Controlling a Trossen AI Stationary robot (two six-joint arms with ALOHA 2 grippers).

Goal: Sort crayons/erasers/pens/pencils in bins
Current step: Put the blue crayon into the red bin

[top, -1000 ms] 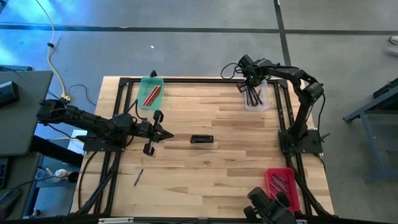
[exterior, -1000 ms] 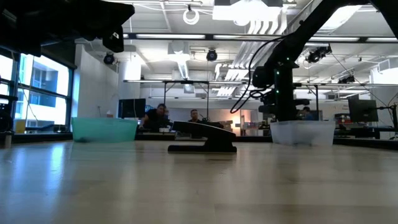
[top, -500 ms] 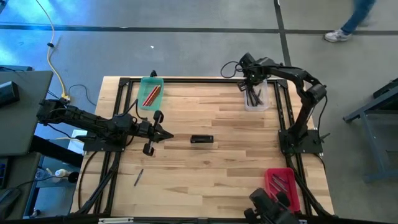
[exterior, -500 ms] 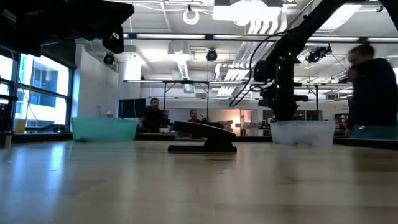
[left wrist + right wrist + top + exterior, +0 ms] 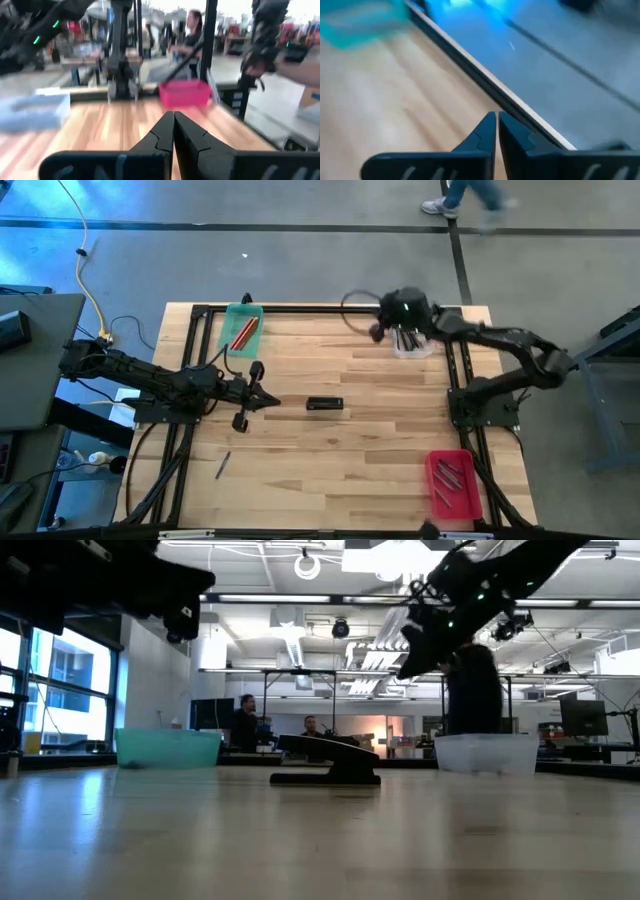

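Note:
My left gripper point(image 5: 268, 399) is shut and empty, high over the table's left middle; it also shows in the left wrist view point(image 5: 173, 127). My right gripper point(image 5: 378, 331) is shut and empty, raised beside the clear bin point(image 5: 413, 343), which holds several dark pens; in the right wrist view point(image 5: 497, 126) it looks at the table's far edge. The green bin point(image 5: 243, 329) at the far left holds red pencils. The red bin point(image 5: 452, 481) stands at the near right. One dark pen point(image 5: 222, 465) lies flat on the table at the near left.
A flat black block point(image 5: 324, 404) lies at the table's middle, a little right of my left gripper; it also shows in the low view point(image 5: 328, 766). A black frame point(image 5: 330, 308) runs round the tabletop. A person walks on the floor beyond the far edge.
My right gripper has risen out of the clear bin and swung toward the table's left, turning from pointing down to pointing leftward; its arm has stretched out lower and farther right. A person has walked leftward past the far side.

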